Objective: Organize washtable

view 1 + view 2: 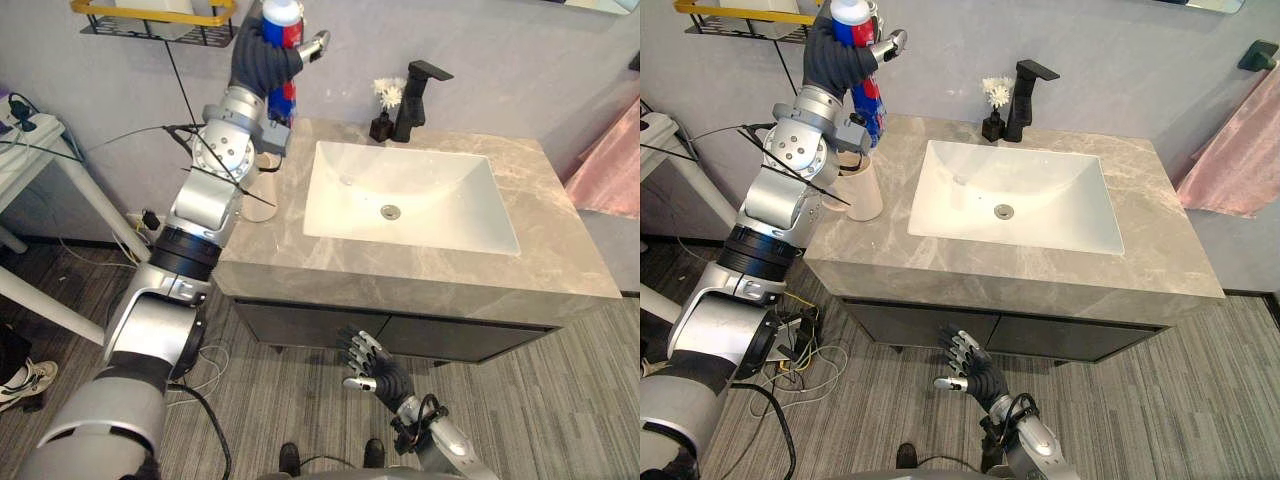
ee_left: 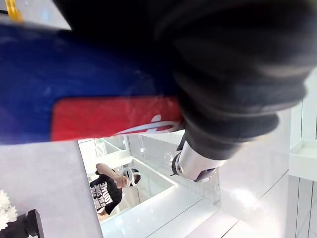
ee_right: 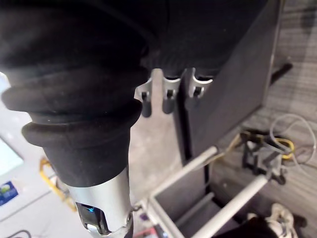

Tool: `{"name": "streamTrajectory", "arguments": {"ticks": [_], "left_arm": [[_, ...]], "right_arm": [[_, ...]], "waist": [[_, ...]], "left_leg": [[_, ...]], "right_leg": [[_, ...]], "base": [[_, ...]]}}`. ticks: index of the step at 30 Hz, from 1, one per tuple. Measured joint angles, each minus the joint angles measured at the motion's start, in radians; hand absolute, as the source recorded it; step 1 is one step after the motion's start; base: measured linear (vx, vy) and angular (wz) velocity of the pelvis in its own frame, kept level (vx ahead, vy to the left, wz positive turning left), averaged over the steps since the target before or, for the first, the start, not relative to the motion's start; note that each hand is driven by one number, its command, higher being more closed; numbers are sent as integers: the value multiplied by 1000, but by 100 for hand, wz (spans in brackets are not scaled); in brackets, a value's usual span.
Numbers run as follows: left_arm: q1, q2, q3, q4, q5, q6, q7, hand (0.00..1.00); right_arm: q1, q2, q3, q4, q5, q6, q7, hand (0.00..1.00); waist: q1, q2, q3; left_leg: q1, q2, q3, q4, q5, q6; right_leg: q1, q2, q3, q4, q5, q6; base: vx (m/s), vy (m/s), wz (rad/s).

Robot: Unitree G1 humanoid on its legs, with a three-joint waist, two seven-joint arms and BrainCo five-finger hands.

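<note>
Blue-and-red bottle (image 1: pixel 283 32) sits clasped in left hand (image 1: pixel 262 60), beside yellow shelf (image 1: pixel 150 14).

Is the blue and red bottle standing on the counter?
No, the left hand grips the bottle up in the air beside the yellow shelf.

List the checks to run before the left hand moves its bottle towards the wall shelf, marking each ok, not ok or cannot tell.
1. Left hand curled round the blue-and-red plastic bottle with white cap: ok.
2. Bottle raised beside the yellow-rimmed black wire shelf: ok.
3. Free room on the shelf, where a white object stands: cannot tell.
4. Beige cup upright under the left arm, clearance: cannot tell.
5. Right hand open, low before the dark cabinet: ok.
</note>
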Motion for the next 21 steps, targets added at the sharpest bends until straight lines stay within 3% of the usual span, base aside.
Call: {"name": "streamTrajectory", "arguments": {"ticks": [8,15,21], "left_arm": [[0,5,42,-1,3,0,37,100],[-48,63,42,-1,26,-2,44,100],[-86,87,69,-1,37,-4,67,100]], "right_arm": [[11,-1,-18,7,-42,-1,0,0],[18,-1,-36,7,-42,-3,0,0],[16,0,-42,7,-41,-8,-4,0]], "waist": [[2,-11,7],[6,-47,63],[6,-55,94]], "left_leg": [[-13,0,0,0,1,1],[-31,1,-10,0,5,-1],[-51,-1,-9,0,8,-1]], "right_leg": [[-12,0,-2,0,0,0],[-28,0,-6,0,1,-2],[-46,0,-9,0,2,-2]], "base": [[4,0,0],[-10,3,2],[31,3,1]]}}
